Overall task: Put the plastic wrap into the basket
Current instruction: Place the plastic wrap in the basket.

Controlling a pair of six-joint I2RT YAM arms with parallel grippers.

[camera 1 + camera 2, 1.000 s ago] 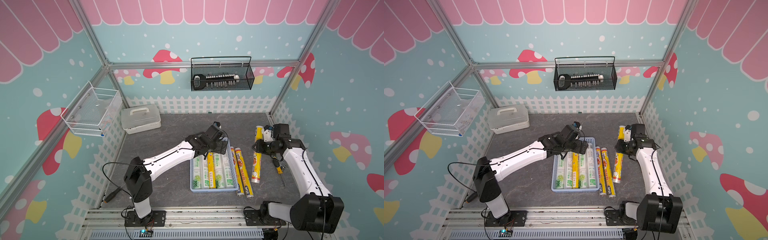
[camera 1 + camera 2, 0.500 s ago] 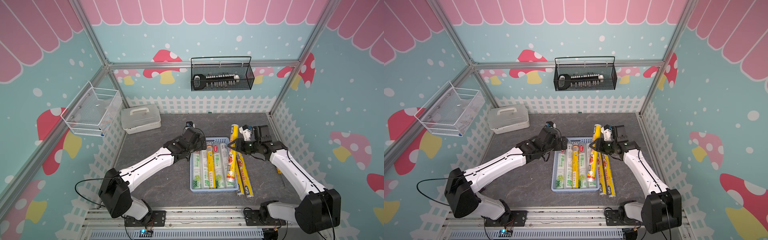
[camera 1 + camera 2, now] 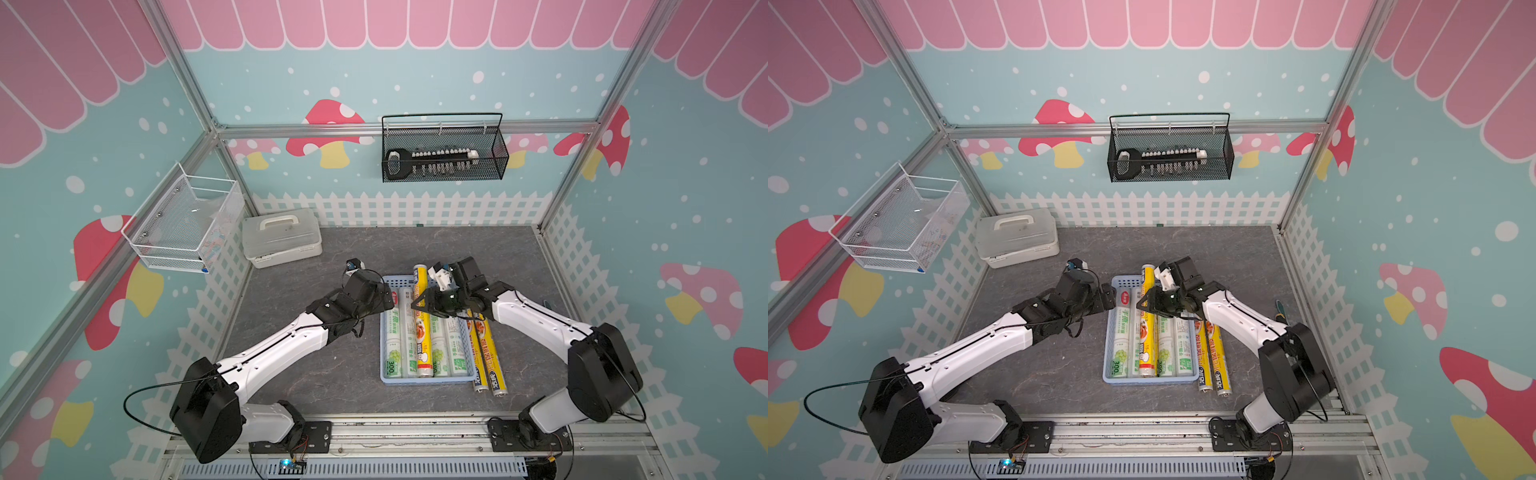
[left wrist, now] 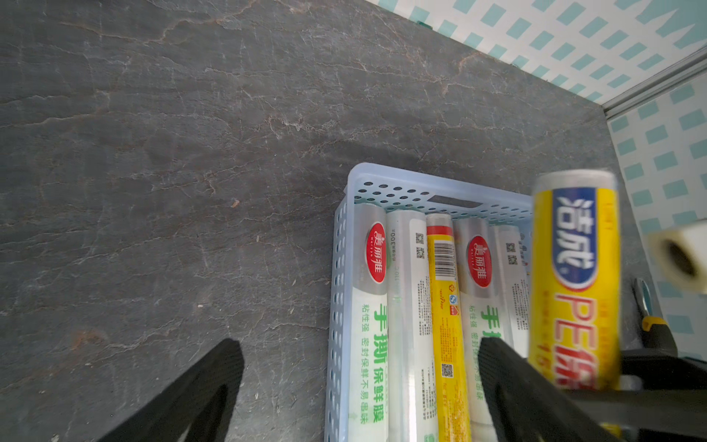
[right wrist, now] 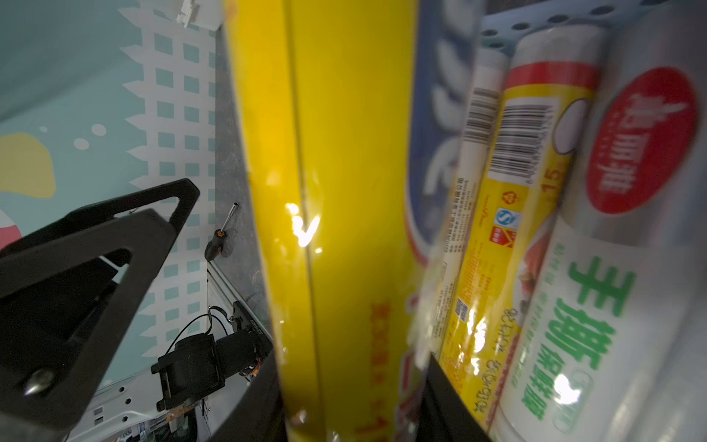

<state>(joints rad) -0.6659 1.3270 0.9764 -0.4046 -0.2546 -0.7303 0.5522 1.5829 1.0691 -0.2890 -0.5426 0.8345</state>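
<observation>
- The left arm point(image 3: 282, 349) leans out left from the near rail and bends sharply at the elbow. Its white forearm ends in a black wrist at the far end of the left wall of the basket point(image 3: 428, 380).
- The left gripper point(image 3: 385, 300) hangs there with its black jaws spread wide and nothing between them. In the left wrist view one finger is over the tabletop point(image 4: 191, 153) and the other over the rolls in the basket.
- The right arm point(image 3: 536, 316) rises from its base, bends at the elbow and reaches inward over the basket.
- The right gripper point(image 3: 422, 304) is clamped on the held yellow roll point(image 3: 419, 277). This roll hangs lengthwise above the basket, its far end past the far wall.
- The basket is pale blue plastic and rectangular, with rows of round holes and a handle slot in its end wall.
- Inside, rolls lie side by side: a white roll point(image 4: 373, 306), a clear roll point(image 4: 405, 306), a yellow basket roll point(image 4: 445, 306) and more beyond.
- The inner loose roll point(image 3: 478, 353) and outer loose roll point(image 3: 493, 357) lie on the tabletop just beside the basket's right wall. Both are glossy yellow with blue near ends.
- The tabletop is dark grey and veined like slate.
- The held yellow roll reads "洁成" in white on a blue oval, then "PE".
- The white roll has a red oval reading "美丽雅" and green "手撕保鲜膜".
- The clear roll shows "300" and QR codes. The yellow basket roll has a red band and a barcode.
- A screwdriver point(image 5: 216, 245) with a black handle lies by the right fence.
</observation>
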